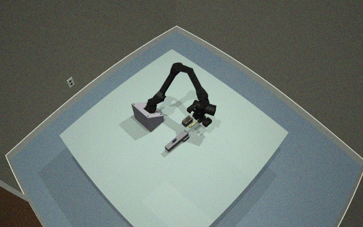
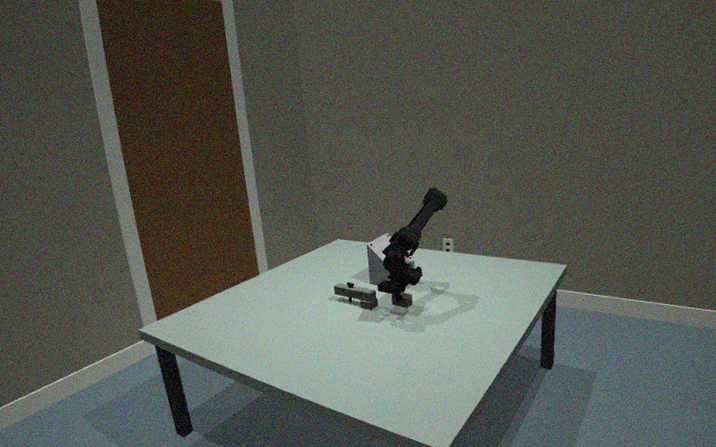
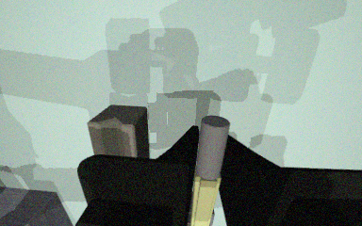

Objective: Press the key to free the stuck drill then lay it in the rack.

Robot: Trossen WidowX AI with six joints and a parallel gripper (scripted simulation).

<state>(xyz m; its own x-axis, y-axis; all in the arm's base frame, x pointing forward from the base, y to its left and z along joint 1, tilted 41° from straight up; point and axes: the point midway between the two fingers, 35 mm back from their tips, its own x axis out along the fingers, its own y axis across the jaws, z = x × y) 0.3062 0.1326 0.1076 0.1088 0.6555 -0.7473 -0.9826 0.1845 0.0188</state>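
My gripper [image 1: 198,120] [image 3: 204,132] is shut on the drill [image 1: 193,124] [image 3: 215,151], a thin rod with a grey shank and a yellow part. The gripper holds it above the table, clear of the holder. The long grey holder [image 1: 171,145] [image 2: 341,290] stands to the lower left in the top view. The small dark blue key [image 1: 174,140] [image 2: 350,284] sits on top of the holder. The brown rack [image 1: 187,121] [image 2: 404,301] [image 3: 113,137] is a small box beside the drill. The drill is not distinguishable in the exterior view, and the gripper covers part of it in the top view.
The arm's purple-grey base [image 1: 147,120] [image 2: 375,269] stands on the pale table [image 1: 171,171] [image 2: 308,343], left of the rack in the top view. A dark purplish block [image 3: 35,207] shows at the wrist view's lower left. Arm shadows fall around the rack.
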